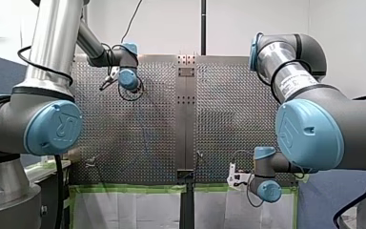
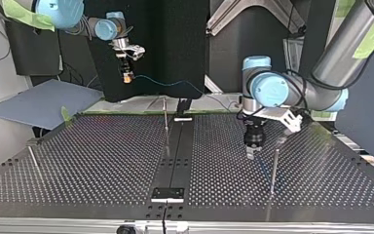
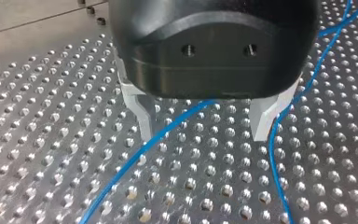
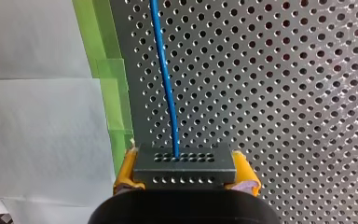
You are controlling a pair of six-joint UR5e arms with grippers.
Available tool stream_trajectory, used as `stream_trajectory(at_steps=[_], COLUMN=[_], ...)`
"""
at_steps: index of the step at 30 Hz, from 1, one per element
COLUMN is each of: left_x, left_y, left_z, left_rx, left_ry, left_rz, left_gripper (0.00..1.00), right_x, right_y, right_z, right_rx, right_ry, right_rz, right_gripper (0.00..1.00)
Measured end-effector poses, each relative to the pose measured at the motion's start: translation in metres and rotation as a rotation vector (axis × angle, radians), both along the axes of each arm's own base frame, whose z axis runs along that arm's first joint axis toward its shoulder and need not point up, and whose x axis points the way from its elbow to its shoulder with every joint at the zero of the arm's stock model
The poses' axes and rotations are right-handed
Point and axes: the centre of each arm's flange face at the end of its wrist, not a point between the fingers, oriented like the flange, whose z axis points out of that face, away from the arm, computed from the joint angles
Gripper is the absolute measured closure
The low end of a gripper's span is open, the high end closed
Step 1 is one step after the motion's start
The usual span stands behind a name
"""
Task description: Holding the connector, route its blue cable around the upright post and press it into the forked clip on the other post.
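Right gripper (image 4: 185, 173): At the near edge of the front view, your right gripper's yellow pads (image 4: 127, 170) are clamped on the dark grey rectangular connector block (image 4: 184, 163). It is held beside the green tape (image 4: 105, 70) that borders the silver perforated metal table (image 4: 284, 116).
Connector risk: If the line pulls taut against a post, the block may twist or slide out of the pads (only its two end faces are gripped).
Thin blue cable (image 4: 165, 79): It leaves the connector's holed face and runs away over the table. Any slack may let it ride up and off a post instead of wrapping it.
Left gripper (image 3: 203, 130): At the far end of the front view, your left gripper sits low over the table. Its pale metal fingers (image 3: 142, 114) stand apart, and the cable passes between them untouched. A second strand (image 3: 276, 154) lies just beside one finger. Closing here could pinch both strands or drag the loop.
Slender metal post (image 2: 274, 168): It stands near the left gripper in the top view. A sideways move risks striking it.
Hidden, connector: The right gripper's body covers how far back the pads reach.
Hidden, cable: The left gripper's body covers part of its run, both strands are cut off, and the cable is hard to follow in the top view.
Hidden, clip: A middle post (image 2: 165, 122) and a left-hand post (image 2: 33, 160) also show. All three are too thin for you to tell which carries the forked clip.
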Motion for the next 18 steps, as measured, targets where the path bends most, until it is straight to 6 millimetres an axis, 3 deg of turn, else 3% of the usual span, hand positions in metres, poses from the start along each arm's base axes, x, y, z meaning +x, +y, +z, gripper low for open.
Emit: stream_trajectory(at_steps=[12, 18], left_x=[0.005, 0.002], left_y=[-0.009, -0.010], left_z=[-0.054, -0.067], left_rx=[0.012, 0.001], left_ry=[0.133, 0.151], left_rz=[-0.024, -0.029], left_gripper=[0.01, 0.01], right_x=[0.001, 0.001], right_y=[0.001, 0.001], right_z=[0.000, 0.000], right_rx=[0.000, 0.002], right_ry=[0.000, 0.001], right_rz=[0.002, 0.003], right_gripper=[1.00, 1.00])
